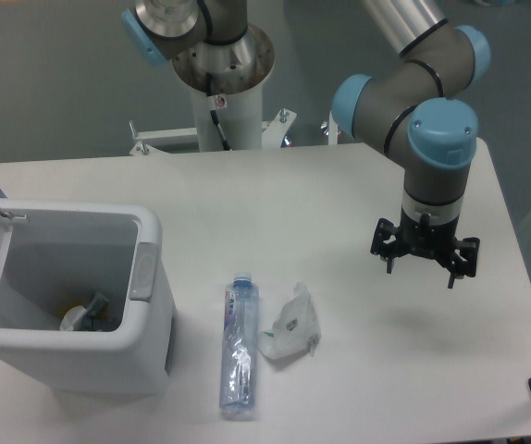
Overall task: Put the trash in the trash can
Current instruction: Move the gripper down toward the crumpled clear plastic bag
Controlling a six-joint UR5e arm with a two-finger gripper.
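The black claw [424,262] hangs open over the right side of the white table [339,194] — holding nothing. The long clear crushed bottle [239,347] and crumpled whitish wrapper [290,324] lie near the front edge, beside the white boxy trash can [145,314] — lid up.

Clear crinkled plastic bottle [239,350], wrapper [290,326]; smooth matt white bin [145,319].

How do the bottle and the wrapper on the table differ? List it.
The bottle is long and narrow; the wrapper is shorter and bunched. The bottle has a blue cap and bluish label; the wrapper is whitish, crumpled. Both lie on the table, outside the open trash can, untouched by the gripper.
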